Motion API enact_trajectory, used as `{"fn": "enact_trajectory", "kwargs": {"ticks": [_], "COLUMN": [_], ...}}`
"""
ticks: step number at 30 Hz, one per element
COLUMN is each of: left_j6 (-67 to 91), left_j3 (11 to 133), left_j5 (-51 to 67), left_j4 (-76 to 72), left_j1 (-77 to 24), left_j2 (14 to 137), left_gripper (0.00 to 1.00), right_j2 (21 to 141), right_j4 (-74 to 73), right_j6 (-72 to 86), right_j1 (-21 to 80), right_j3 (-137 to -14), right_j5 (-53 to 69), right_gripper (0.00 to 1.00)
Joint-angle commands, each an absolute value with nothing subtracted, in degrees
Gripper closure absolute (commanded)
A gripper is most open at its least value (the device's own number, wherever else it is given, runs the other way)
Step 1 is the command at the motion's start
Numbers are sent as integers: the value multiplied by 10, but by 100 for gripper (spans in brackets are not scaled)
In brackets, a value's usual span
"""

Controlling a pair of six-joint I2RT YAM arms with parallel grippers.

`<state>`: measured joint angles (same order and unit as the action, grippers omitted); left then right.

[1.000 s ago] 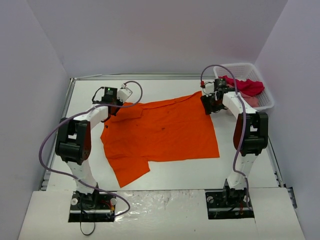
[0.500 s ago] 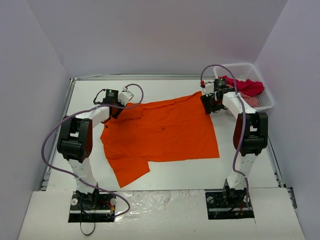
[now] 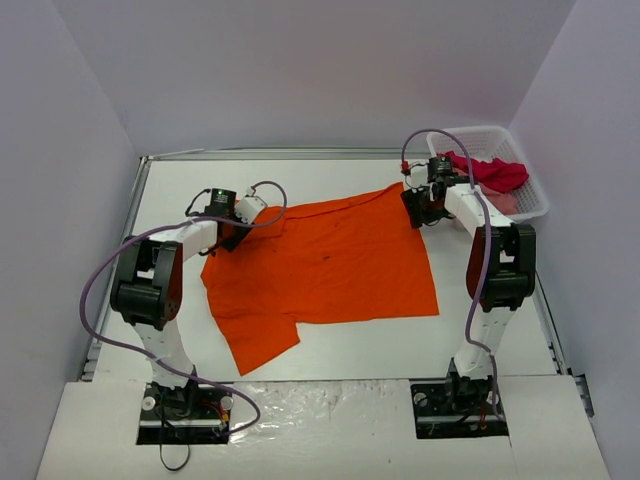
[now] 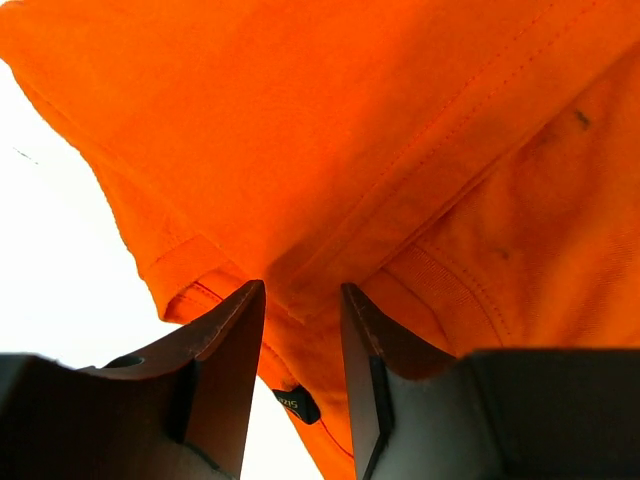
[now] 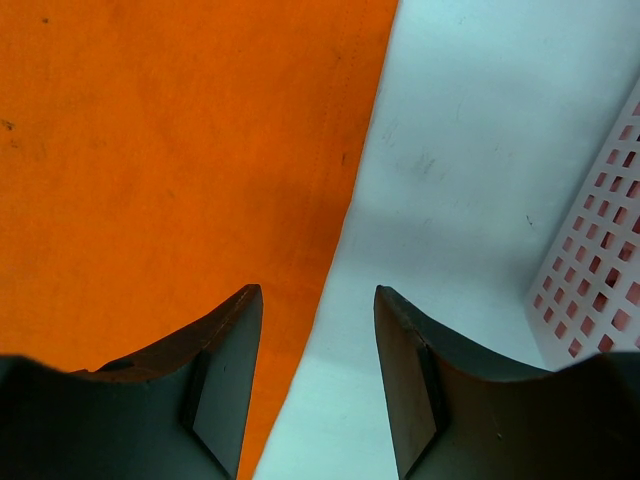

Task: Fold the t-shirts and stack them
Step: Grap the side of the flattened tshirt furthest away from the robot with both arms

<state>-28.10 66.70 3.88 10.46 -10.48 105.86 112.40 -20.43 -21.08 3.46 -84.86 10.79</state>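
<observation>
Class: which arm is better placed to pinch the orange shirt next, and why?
Left, probably: the left gripper straddles a raised fold of the orange t-shirt; the right gripper spans only its flat edge.

- Orange t-shirt (image 3: 330,265): soft, matt knit cloth with neat stitched seams and hems, lightly creased.
- Crimson t-shirt (image 3: 492,173): crumpled matt cloth.
- Basket (image 3: 537,188): white lattice plastic, smooth and faintly glossy.
- Surface (image 3: 330,175): white, smooth, a little scuffed, with a dull sheen.
- Fingers (image 4: 225,370): dark, hard plastic by the look, matt.
- Cables (image 3: 95,285): smooth purple sheathing.
- Film (image 3: 320,410) between the arm bases: crinkled and shiny.
</observation>
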Motion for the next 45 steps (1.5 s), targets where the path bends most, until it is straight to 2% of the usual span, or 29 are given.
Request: {"fn": "enact_trajectory", "kwargs": {"ticks": [1, 22, 35, 45], "left_j6": [-288, -301, -323, -313], "left_j3": [675, 685, 708, 721], "left_j5": [52, 46, 20, 40], "left_j4": [114, 134, 134, 149], "left_j1": [-105, -123, -122, -123], "left_j2": [1031, 1056, 1063, 1071], "left_gripper": [64, 64, 74, 74], "right_j2": [1131, 1139, 1135, 1137], "right_j4": [-210, -209, -208, -209], "right_j6": [-210, -214, -214, -218], "right_j1": [39, 44, 44, 44], "right_j3": [-845, -843, -841, -838], "right_j5": [101, 90, 90, 84], "right_gripper": [55, 55, 55, 55]}}
